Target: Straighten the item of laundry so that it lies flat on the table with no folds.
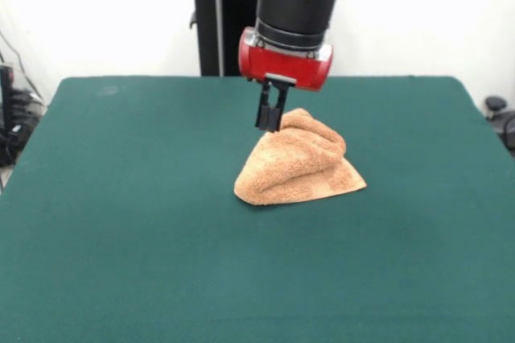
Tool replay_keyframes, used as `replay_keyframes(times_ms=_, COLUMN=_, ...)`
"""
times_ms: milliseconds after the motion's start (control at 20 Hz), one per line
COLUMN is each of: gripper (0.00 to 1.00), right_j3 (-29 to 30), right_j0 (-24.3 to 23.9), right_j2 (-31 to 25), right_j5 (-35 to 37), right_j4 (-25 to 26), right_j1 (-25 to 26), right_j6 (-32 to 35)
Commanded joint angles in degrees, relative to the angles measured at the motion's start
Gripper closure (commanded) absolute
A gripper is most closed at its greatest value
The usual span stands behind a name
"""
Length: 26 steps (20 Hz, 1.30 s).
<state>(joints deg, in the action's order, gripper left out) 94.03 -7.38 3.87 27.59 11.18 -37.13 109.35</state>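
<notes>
While the cloth sits bunched: a red and black robot arm [294, 13] hangs over the dark green felt-like tabletop [121, 238], its black tool [270, 117] held in the air, in view by the upper left edge of the heap.
Towel: the small orange-tan terry-cloth towel [302, 167] lies near the middle of the tabletop, piled into a rumpled, roughly triangular mound, with rolled folds stacked on top and one flatter corner pointing right.
Tool: its two slim black fingers [264, 111] stand close together with only a thin slit between them, their tips in view below and left of the peak of the mound; whether any cloth is pinched there cannot be told.
Why this hold: the highest fold seems the natural place to grip, since lifting or dragging from it would likely let the layers below fall open.
Task progress: by appearance, the towel is far from flat, with several folds left to undo.
Writing: no brand, label or readable text shows on the arm, towel or tabletop.
</notes>
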Motion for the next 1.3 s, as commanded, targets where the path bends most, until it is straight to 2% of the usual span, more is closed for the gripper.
replay_keyframes(times_ms=50, gripper=1.0, right_j3=4.6, right_j0=1.1, right_j2=-5.5, right_j5=3.1, right_j4=2.0, right_j1=2.7, right_j6=0.3)
replay_keyframes(times_ms=350, gripper=1.0, right_j3=5.4, right_j0=3.0, right_j2=-5.1, right_j5=2.3, right_j4=1.5, right_j1=2.5, right_j6=2.8)
replay_keyframes(times_ms=600, gripper=1.0, right_j3=8.9, right_j0=4.0, right_j2=-6.3, right_j5=4.4, right_j4=-1.1, right_j1=-0.2, right_j6=4.2)
replay_keyframes(times_ms=1000, gripper=1.0, right_j3=14.5, right_j0=6.1, right_j2=-7.5, right_j5=2.4, right_j4=-2.9, right_j1=-4.7, right_j6=6.2)
replay_keyframes(times_ms=1300, gripper=1.0, right_j3=15.7, right_j0=8.2, right_j2=-6.8, right_j5=-0.2, right_j4=-2.9, right_j1=-4.3, right_j6=7.9)
